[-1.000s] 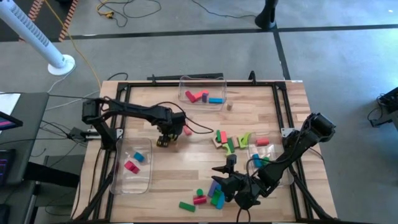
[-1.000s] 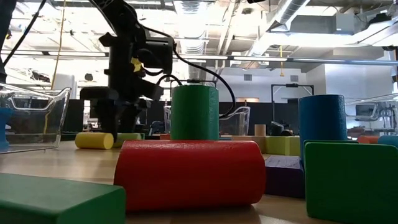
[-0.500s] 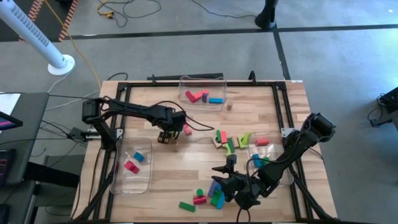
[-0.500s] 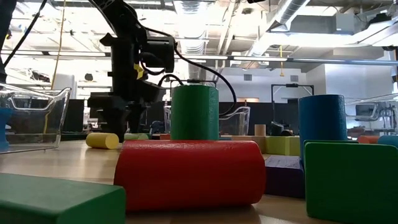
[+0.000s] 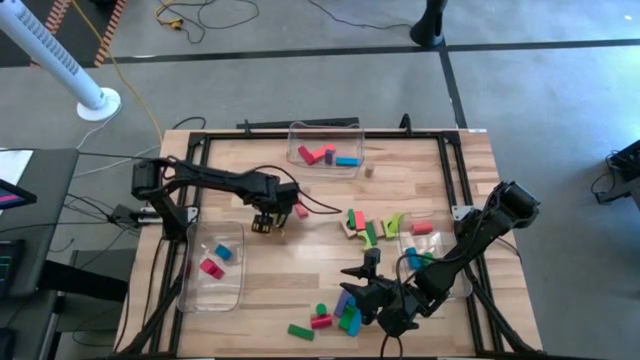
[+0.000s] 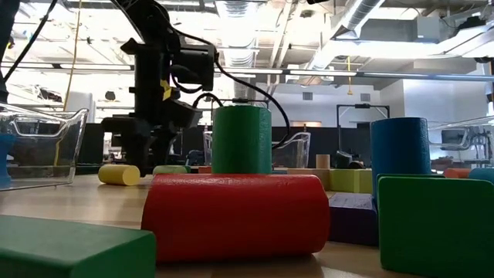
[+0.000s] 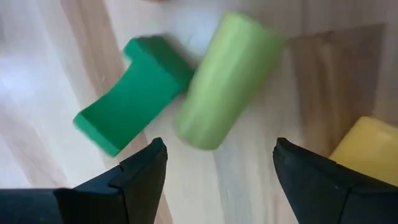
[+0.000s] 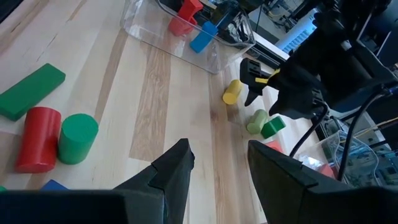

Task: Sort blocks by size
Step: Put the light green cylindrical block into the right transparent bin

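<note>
My left gripper (image 5: 265,222) (image 7: 217,168) points down, open, left of the table's middle. Under it on the wood lie a light green cylinder (image 7: 227,81), a green arch block (image 7: 130,102) and a yellow cylinder (image 7: 367,149) (image 6: 118,174); its fingers stand apart above them. My right gripper (image 5: 362,282) (image 8: 221,165) hangs open and holds nothing above a near group of blocks (image 5: 330,315). More blocks (image 5: 372,226) lie scattered right of the table's middle.
Three clear bins hold a few blocks each: one at the far edge (image 5: 325,150), one at the near left (image 5: 213,265), one at the right (image 5: 440,262) under my right arm. A red cylinder (image 6: 235,216) lies on its side and a green one (image 6: 241,139) and a blue one (image 6: 399,150) stand near the front.
My left gripper has tipped a little at the wrist while staying over the same spot above the cylinders. The yellow cylinder beside it has shifted slightly on the table.
</note>
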`<state>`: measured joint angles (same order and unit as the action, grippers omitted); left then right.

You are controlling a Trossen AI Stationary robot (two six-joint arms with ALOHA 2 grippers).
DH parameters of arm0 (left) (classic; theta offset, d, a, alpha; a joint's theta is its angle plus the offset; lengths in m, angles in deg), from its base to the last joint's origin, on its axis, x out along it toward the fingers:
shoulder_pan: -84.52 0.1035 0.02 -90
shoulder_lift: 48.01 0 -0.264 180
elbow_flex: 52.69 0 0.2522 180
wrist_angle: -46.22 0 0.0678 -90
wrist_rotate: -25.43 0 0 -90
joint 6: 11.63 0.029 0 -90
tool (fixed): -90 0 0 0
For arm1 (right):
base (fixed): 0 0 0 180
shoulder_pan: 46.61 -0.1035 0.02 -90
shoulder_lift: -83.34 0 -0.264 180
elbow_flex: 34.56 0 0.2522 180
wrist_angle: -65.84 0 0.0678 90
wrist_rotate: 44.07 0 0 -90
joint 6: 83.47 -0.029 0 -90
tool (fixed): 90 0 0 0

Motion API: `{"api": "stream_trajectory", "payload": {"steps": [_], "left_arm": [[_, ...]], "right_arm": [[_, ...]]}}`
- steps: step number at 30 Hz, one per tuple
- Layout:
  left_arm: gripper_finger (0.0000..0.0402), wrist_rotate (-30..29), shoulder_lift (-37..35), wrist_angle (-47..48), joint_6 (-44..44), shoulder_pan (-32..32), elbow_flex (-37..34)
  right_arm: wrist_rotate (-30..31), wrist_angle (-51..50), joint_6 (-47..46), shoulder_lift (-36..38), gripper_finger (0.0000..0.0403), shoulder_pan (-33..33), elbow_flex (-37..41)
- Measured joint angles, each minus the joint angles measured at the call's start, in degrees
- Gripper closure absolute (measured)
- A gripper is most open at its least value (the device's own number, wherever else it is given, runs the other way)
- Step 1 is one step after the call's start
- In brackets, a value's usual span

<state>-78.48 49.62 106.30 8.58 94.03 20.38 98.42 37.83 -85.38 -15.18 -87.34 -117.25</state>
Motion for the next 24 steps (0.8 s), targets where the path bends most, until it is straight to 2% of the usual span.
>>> {"api": "stream_trajectory", "payload": {"steps": [7,13,24], "left_arm": [[0.0120,-0.7,0.0,-5.3,2.4,-0.8,0.0],[0.0120,6.8,0.0,-4.7,2.4,-0.5,0.0],[0.0120,7.6,0.0,-3.7,1.0,-0.5,0.0]], "right_arm": [[0.0,0.2,0.0,0.0,0.0212,0.0,0.0],[0.0,0.2,0.0,0.0,0.0212,0.0,0.0],[0.0,0.2,0.0,0.0,0.0212,0.0,0.0]]}}
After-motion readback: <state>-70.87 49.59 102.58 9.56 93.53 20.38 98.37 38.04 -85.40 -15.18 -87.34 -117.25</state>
